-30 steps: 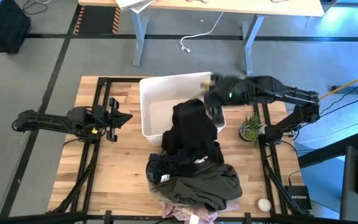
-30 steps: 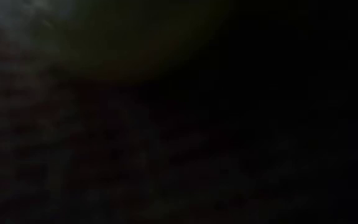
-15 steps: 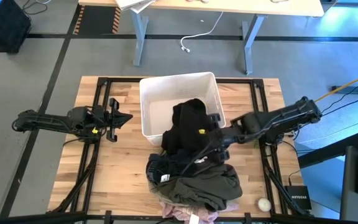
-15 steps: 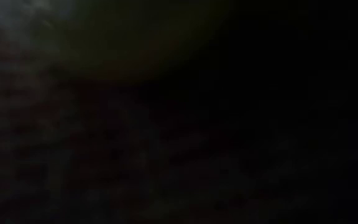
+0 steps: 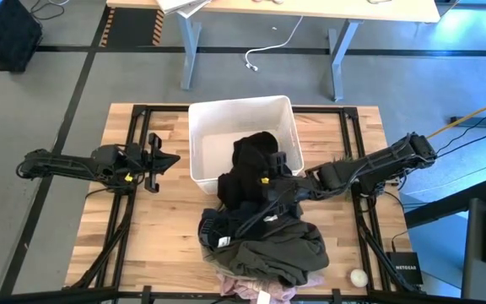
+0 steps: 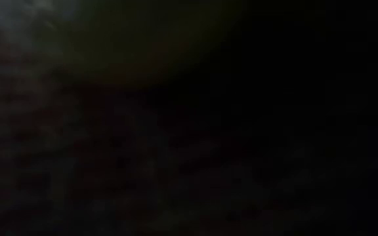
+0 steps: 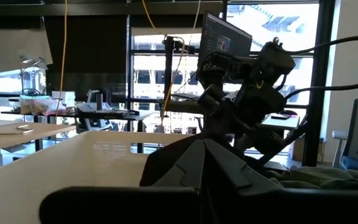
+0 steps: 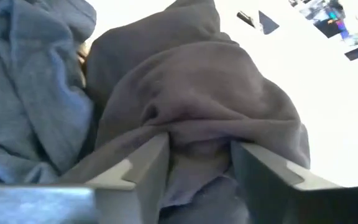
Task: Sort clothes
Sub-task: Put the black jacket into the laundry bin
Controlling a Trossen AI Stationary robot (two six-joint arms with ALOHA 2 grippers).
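Right gripper (image 5: 270, 179): you are now reaching it over the dark garment (image 5: 251, 173) that is draped across the bin's near rim — a second ago it was up at the bin's far right corner, half a second ago lower on the heap, and it is now creeping toward the rim.
Grip state: in the right wrist view the two fingers (image 8: 135, 163) are standing part-open with a fold of grey-brown cloth (image 8: 197, 99) bulging between them — you are bracketing the fabric, but a firm pinch is not shown.
Clothes (image 5: 264, 241): the heap is lying just below the gripper, toward the table's near edge; olive cloth (image 5: 289, 253) is on top and a pink piece (image 5: 247, 290) is peeking out at the bottom.
White bin (image 5: 218, 127): it is sitting just beyond the gripper, with only the dark garment hanging into it.
Left gripper (image 5: 160, 160): you are parking it close to the bin's side, fingers closed, idle.
Low view: it is showing nothing but darkness.
Meaning for the task: you are likely setting up the next pick — sorting looks barely begun.
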